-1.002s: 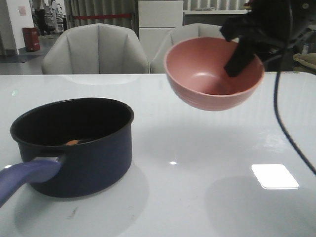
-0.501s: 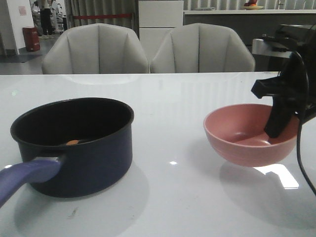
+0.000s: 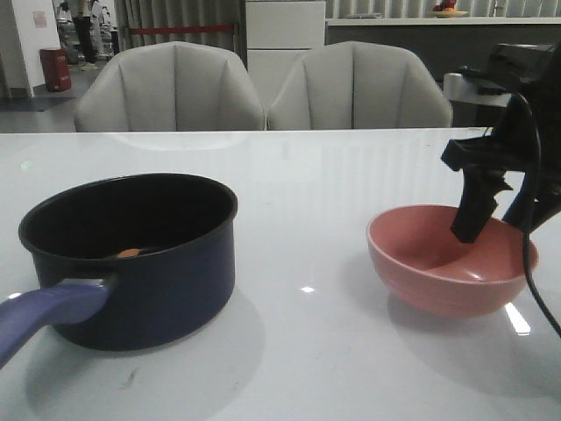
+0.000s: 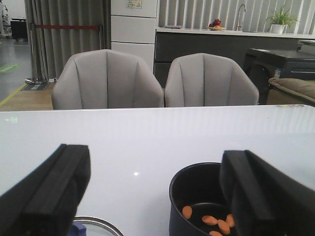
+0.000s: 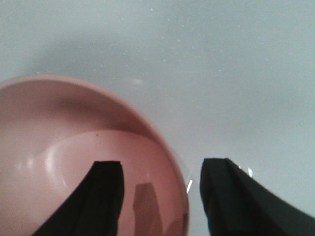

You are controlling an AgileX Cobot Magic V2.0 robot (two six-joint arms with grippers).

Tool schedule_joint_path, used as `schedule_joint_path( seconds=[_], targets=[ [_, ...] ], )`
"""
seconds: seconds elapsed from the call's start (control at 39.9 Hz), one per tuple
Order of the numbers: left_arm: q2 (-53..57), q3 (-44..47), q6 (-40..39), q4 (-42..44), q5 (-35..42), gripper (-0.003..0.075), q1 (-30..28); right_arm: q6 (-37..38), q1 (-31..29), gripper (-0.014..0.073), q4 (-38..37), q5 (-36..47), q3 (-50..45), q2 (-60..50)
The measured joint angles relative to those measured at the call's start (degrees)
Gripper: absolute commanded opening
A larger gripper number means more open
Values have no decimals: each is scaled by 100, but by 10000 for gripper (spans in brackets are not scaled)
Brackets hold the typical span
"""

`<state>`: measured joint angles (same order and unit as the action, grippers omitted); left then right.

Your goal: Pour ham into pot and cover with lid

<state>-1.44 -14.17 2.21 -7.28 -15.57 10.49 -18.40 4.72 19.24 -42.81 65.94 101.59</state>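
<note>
The dark navy pot (image 3: 166, 281) with its purple handle (image 3: 44, 317) stands at the front left; one piece of ham (image 3: 128, 253) shows inside it. In the left wrist view the pot (image 4: 193, 196) holds several orange-pink ham chunks (image 4: 218, 224). The glass lid (image 4: 101, 226) with its metal rim lies beside the pot, mostly cut off by the frame's edge. My left gripper (image 4: 157, 196) is open and empty above them. My right gripper (image 3: 491, 224) is open, its fingers either side of the rim of the empty pink bowl (image 3: 438, 263), which rests on the table. The bowl's rim (image 5: 167, 152) runs between the jaws.
The white glossy table (image 3: 333, 351) carries the pot and the bowl. Two grey chairs (image 3: 171, 88) stand behind its far edge. A black cable (image 3: 529, 263) hangs from my right arm beside the bowl.
My right gripper brought the pink bowl down from high up to the table at the right. It has now let go of the rim.
</note>
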Motion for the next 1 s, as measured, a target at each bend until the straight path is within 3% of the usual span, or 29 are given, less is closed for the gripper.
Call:
schedule_joint_path(
  seconds=[0.33, 0.53, 1.0],
  targets=[
    [0, 0, 0, 0, -12, 594, 0, 0, 0, 467, 78, 220, -387, -1688],
    [0, 0, 0, 0, -12, 594, 0, 0, 228, 467, 229, 1283, -1512, -3204],
    [0, 0, 0, 0, -12, 594, 0, -48, 1396, 455, 300, 3773, -4513, -6922]
  ],
)
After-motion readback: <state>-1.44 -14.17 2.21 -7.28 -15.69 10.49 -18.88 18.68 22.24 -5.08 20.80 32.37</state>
